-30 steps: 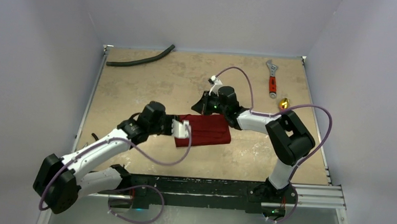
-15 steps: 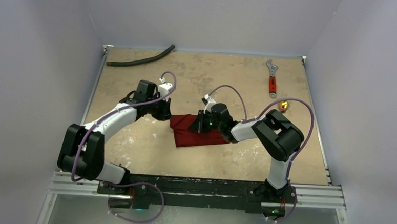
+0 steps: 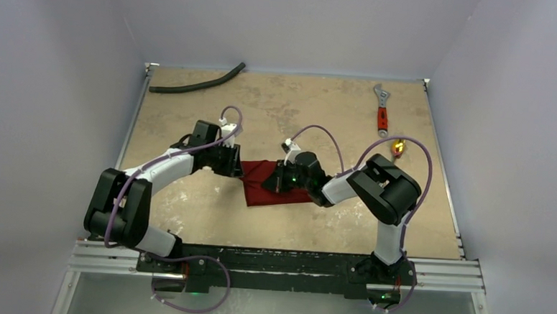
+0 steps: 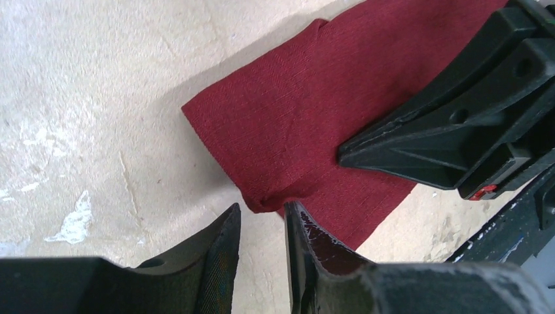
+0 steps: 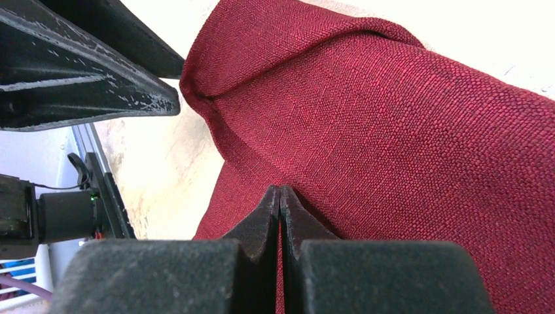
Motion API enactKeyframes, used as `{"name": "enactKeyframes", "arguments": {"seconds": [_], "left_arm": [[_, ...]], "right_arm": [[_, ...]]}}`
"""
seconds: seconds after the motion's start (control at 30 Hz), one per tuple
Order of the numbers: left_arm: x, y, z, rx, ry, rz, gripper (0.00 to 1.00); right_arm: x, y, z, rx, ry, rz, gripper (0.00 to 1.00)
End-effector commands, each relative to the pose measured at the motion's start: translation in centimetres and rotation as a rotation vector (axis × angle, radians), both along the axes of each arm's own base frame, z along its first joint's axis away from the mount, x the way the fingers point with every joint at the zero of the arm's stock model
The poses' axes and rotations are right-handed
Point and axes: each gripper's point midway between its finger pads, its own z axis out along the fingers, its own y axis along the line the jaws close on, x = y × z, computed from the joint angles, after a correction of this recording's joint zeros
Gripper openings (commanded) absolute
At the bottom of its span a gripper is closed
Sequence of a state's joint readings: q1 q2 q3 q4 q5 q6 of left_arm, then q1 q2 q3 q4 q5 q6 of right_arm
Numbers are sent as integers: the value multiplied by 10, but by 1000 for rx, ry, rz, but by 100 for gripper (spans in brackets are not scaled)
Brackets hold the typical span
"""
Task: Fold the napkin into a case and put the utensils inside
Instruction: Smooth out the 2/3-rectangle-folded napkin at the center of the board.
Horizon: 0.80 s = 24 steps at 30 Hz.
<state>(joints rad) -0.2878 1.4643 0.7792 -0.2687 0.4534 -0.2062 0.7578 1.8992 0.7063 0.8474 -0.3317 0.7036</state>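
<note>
Two roles: right gripper (image 5: pixel 279 190), clenched, presses the napkin (image 5: pixel 393 131), likely so the fold holds, while left gripper (image 4: pixel 262 209), slightly parted and empty, sits at its corner.

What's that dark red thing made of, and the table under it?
The dark red folded napkin looks like matte woven cloth: coarse thread weave, soft folds. The beige tabletop seems a hard, mottled board with white scuffs; exact material unclear.
</note>
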Motion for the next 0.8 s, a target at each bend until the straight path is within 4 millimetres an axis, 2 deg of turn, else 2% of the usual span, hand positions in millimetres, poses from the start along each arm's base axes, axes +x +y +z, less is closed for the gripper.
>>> {"name": "enactKeyframes", "arguments": {"seconds": [0.0, 0.17, 0.37, 0.53, 0.77], "left_arm": [[4, 6, -7, 6, 2, 51, 30], [5, 1, -6, -29, -5, 43, 29], [17, 10, -5, -19, -38, 83, 29], [27, 9, 1, -42, -58, 101, 37], [25, -4, 3, -125, -51, 84, 35]], "right_arm": [[-3, 2, -5, 12, -5, 2, 0], [-7, 0, -11, 7, 10, 5, 0], [-14, -3, -19, 2, 29, 8, 0], [-20, -4, -27, -4, 46, 13, 0], [-20, -4, -28, -9, 47, 13, 0]]}}
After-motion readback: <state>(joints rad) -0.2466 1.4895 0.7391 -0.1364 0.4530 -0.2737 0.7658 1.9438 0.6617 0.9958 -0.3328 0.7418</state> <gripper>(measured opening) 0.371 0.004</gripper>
